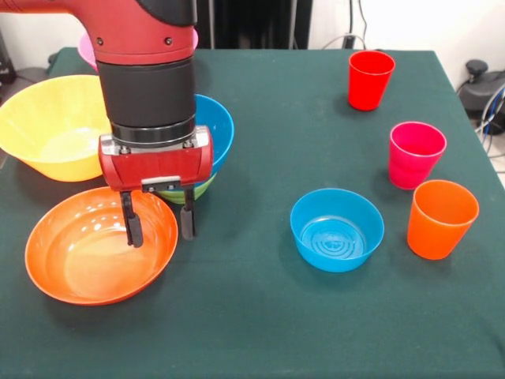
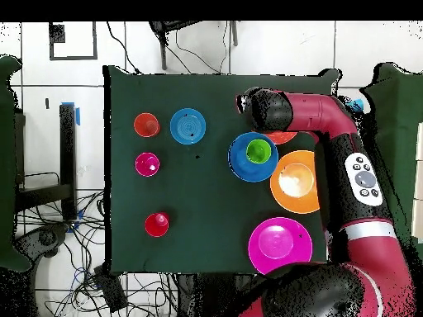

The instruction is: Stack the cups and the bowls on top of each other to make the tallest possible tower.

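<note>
Jaws released over orange-red bowl rim (overhead: arm hides them).

Colours, placed from the gripper, which has a red body and 2 black fingers:
- Shallow bowl under and beside the fingers: orange-red, glossy.
- Wide bowl behind the fingers: blue, over a green bowl.
- Big bowl: yellow.
- Small bowl, well apart: translucent blue, ringed bottom.
- 3 cups: red, magenta-pink, orange.
- Table cover: dark green.
</note>
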